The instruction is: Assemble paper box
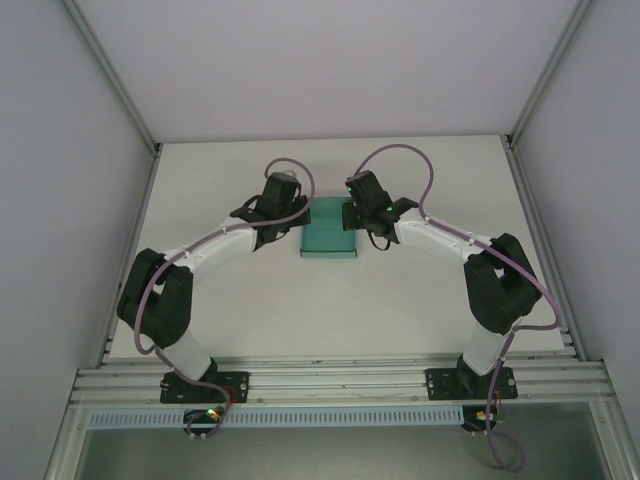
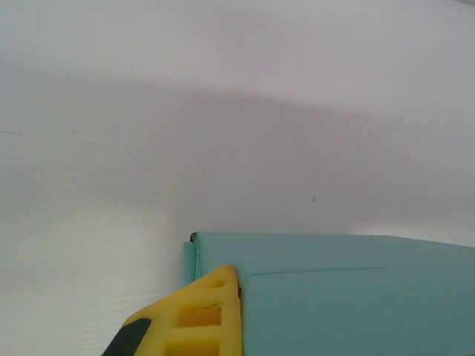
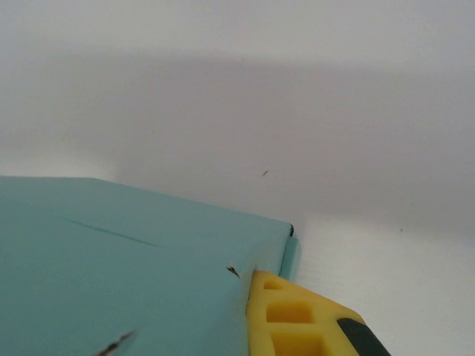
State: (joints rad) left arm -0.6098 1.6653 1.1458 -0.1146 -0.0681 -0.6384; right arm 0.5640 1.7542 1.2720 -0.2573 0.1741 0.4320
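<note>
The paper box (image 1: 330, 232) is teal and open, its lid held up off the table between the two arms. My left gripper (image 1: 296, 222) is at its left edge and my right gripper (image 1: 358, 216) at its right edge. In the left wrist view one yellow finger (image 2: 200, 315) presses the outside of the box (image 2: 349, 297) at its far corner; the other finger is hidden under the card, so the left gripper (image 2: 241, 280) is shut on the box's edge. The right wrist view mirrors this: a yellow finger (image 3: 293, 315) against the box (image 3: 126, 274), the right gripper (image 3: 251, 280) shut on that edge.
The white table (image 1: 330, 300) is walled in by grey panels on the left (image 1: 70, 200), back and right (image 1: 590, 180). An aluminium rail (image 1: 340, 380) carrying both arm bases runs along the near edge. Purple cables (image 1: 405, 155) loop above both wrists.
</note>
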